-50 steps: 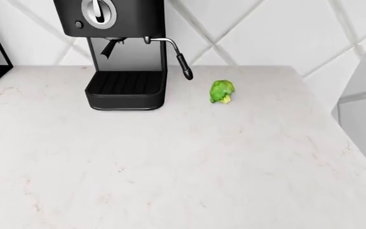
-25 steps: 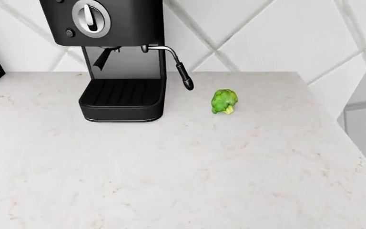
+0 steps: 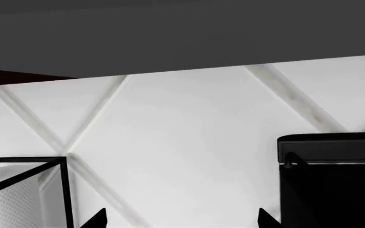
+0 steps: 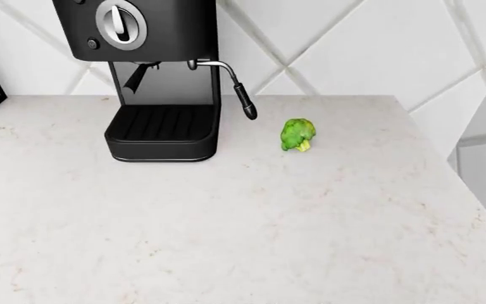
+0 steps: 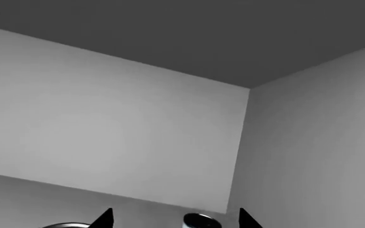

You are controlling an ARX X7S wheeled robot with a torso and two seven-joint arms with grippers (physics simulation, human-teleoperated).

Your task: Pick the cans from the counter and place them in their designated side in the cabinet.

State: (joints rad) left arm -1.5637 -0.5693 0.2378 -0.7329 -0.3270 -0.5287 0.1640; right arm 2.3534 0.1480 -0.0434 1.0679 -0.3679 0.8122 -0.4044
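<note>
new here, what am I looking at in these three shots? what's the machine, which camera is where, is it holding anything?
It is a simulated wheeled robot with two arms, each ending in a claw.

Head view: a camera on the robot's head, looking down at a white counter. On it stand a black coffee machine and, to its right, a green broccoli floret. No arms and no cans show here.

Left wrist view: a camera near the left claw. Only its two black tips show, apart, with nothing between them, facing the tiled wall.

Right wrist view: the same for the right claw, tips apart, facing plain grey walls. A small round dark top peeks up between them. It may be a can lid, but too little shows.

Nothing is visibly held.
</note>
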